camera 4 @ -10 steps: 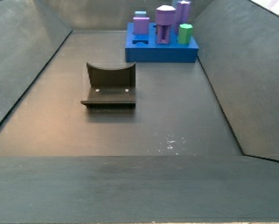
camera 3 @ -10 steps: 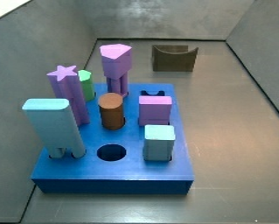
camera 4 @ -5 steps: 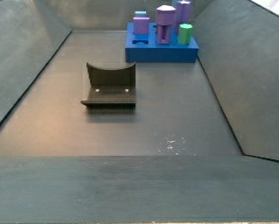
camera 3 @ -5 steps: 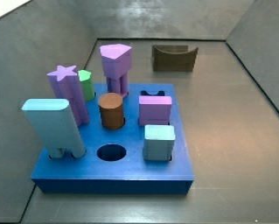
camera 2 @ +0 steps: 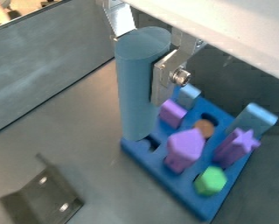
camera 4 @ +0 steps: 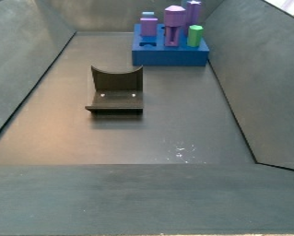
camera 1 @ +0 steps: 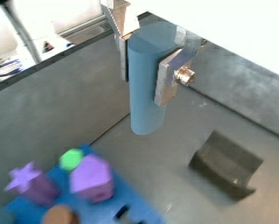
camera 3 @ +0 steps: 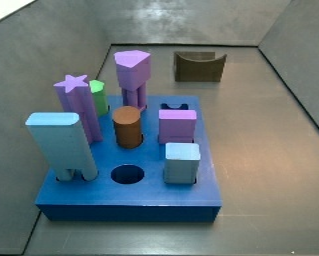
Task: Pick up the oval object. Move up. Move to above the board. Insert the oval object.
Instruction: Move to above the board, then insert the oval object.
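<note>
I see the gripper (camera 1: 145,51) fingers clamped on the tall pale steel-blue oval peg (camera 1: 148,83), off the thick bright-blue board (camera 2: 198,191)

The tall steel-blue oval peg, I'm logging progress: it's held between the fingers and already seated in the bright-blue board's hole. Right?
Not seated. Both wrist views show the tall steel-blue oval peg clamped between the gripper fingers and hanging in the air, above the floor beside the bright-blue board. The side views show the board's oval hole empty.
</note>
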